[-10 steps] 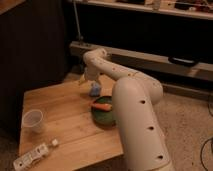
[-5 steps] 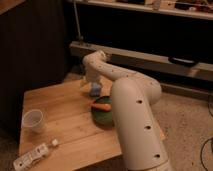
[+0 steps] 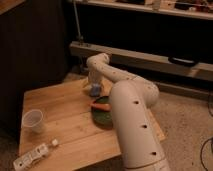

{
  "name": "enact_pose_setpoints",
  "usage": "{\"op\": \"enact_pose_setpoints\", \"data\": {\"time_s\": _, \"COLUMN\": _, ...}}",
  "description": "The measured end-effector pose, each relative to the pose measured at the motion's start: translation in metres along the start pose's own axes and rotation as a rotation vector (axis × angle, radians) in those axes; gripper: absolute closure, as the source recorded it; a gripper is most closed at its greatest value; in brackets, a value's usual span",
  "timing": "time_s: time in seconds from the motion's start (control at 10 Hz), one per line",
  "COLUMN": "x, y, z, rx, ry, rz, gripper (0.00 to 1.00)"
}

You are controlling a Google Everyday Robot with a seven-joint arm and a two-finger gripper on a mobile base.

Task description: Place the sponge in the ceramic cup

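Gripper (image 3: 94, 83) at the sponge (image 3: 95, 91), jaws apart.
The sponge lies on the tabletop (image 3: 65, 127), well apart from the ceramic cup (image 3: 33, 120); next, I judge, a square grasp.

On a light wooden table (image 3: 65, 132) the ceramic cup (image 3: 33, 121) is set near the left edge, a white oblong object (image 3: 32, 156) at the front left corner and a dark green plate (image 3: 101, 119) toward the right. The sponge (image 3: 95, 91) is seen at the far side, the gripper (image 3: 93, 83) held just above it, jaws apart.
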Motion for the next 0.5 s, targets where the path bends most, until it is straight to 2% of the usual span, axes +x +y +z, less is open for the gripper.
{"op": "enact_pose_setpoints", "data": {"time_s": 0.1, "x": 0.0012, "y": 0.0018, "z": 0.0018, "rx": 0.002, "ry": 0.001, "rz": 0.007, "gripper": 0.22}}
{"op": "enact_pose_setpoints", "data": {"time_s": 0.2, "x": 0.0013, "y": 0.0033, "z": 0.0036, "rx": 0.002, "ry": -0.003, "rz": 0.013, "gripper": 0.30}}
{"op": "enact_pose_setpoints", "data": {"time_s": 0.5, "x": -0.0035, "y": 0.0017, "z": 0.0114, "rx": -0.003, "ry": -0.034, "rz": 0.031, "gripper": 0.59}}
